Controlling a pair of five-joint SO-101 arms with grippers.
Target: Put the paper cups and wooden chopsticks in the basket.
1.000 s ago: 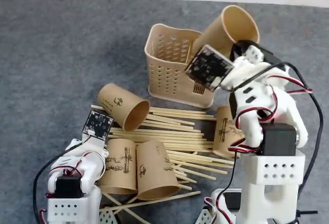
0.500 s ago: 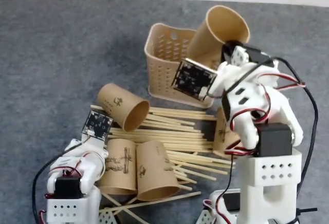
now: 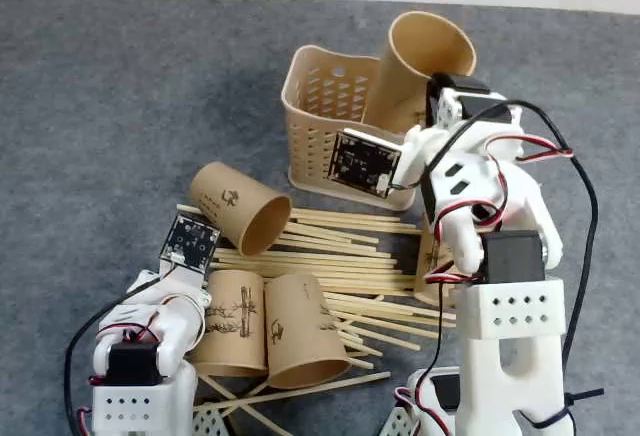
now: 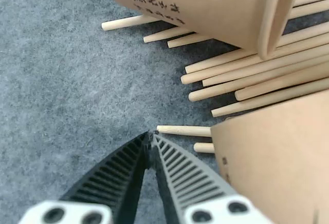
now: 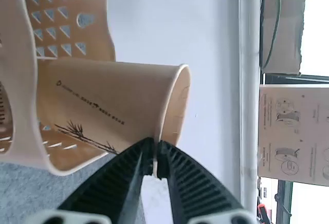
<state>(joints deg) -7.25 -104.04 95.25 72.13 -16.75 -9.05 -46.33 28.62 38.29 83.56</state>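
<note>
Paper cup (image 5: 108, 106) at the basket (image 3: 318, 141)
We see our right gripper (image 5: 154, 149) pinching its rim; left gripper (image 4: 151, 137) closed, empty, beside chopsticks (image 4: 247, 75).

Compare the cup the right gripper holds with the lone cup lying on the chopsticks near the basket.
The held cup stands tilted, mouth up, with its base inside the basket; the lying cup is on its side across the chopsticks. The right gripper pinches the held cup's rim; nothing grips the lying cup. Both are tan paper cups with dark print.
</note>
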